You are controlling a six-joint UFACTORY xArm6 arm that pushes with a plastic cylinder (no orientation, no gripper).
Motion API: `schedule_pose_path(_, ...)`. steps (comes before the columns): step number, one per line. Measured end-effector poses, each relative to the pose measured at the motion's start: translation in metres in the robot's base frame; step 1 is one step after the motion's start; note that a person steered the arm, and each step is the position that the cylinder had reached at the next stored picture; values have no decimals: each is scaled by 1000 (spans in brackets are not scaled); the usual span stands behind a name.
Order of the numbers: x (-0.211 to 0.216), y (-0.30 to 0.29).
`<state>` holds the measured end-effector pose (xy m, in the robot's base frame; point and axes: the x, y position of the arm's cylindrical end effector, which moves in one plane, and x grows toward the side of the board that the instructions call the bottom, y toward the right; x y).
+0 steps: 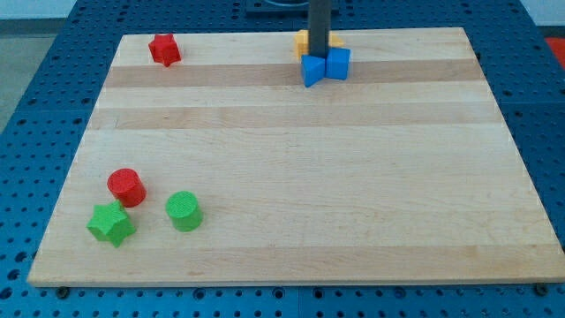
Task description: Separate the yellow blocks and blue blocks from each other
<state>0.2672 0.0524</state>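
My tip (319,56) stands at the view's top centre, in the middle of a tight cluster. A blue triangular block (312,71) lies just below the tip, and a blue cube (338,63) touches it on the right. A yellow block (303,41) shows just left of the rod, and a sliver of yellow (335,40) shows to the rod's right. The rod hides most of the yellow, so its shape and number cannot be made out. The yellow and blue blocks sit close together, touching or nearly so.
A red star block (164,49) lies at the top left. A red cylinder (126,186), a green star (111,223) and a green cylinder (184,211) are grouped at the bottom left. The wooden board (353,177) rests on a blue perforated table.
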Motion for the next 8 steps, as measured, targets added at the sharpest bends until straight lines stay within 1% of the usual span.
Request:
schedule_pose_path(2, -19, 10)
schedule_pose_path(3, -19, 9)
schedule_pose_path(5, -11, -26)
schedule_pose_path(6, -3, -21)
schedule_pose_path(7, 3, 1)
schedule_pose_path(8, -2, 30)
